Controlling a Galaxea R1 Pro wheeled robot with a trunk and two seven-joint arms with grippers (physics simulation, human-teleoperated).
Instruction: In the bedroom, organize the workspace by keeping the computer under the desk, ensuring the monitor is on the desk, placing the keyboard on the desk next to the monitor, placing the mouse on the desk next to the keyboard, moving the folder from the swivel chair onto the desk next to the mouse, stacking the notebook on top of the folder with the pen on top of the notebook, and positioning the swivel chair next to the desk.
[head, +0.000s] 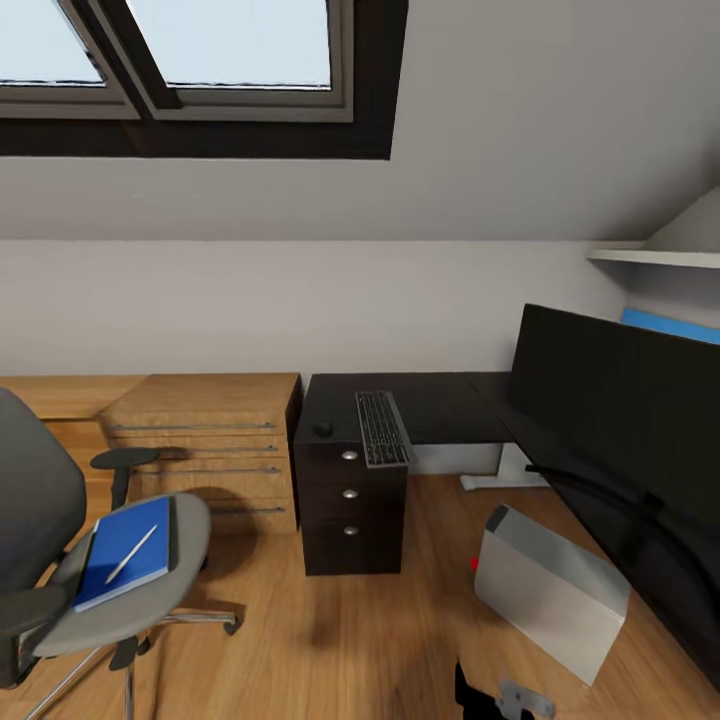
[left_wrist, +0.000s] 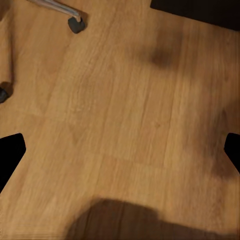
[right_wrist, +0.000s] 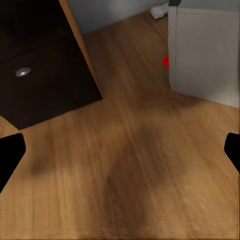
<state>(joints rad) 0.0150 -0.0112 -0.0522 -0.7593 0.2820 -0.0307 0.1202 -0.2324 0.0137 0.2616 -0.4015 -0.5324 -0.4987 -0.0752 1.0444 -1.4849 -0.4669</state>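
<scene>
The blue folder (head: 125, 565) with the pen (head: 131, 553) lies on the swivel chair (head: 140, 570) at near left. The keyboard (head: 382, 428) and mouse (head: 323, 428) sit on the desk (head: 440, 405). Both the left gripper (left_wrist: 120, 150) and the right gripper (right_wrist: 120, 152) hang spread apart over bare floor (left_wrist: 125, 115).

I see open wood floor (head: 340, 640) between grey swivel chair (head: 60, 560) and silver-grey computer tower (head: 550, 590), black drawer unit (head: 350, 510) behind
</scene>
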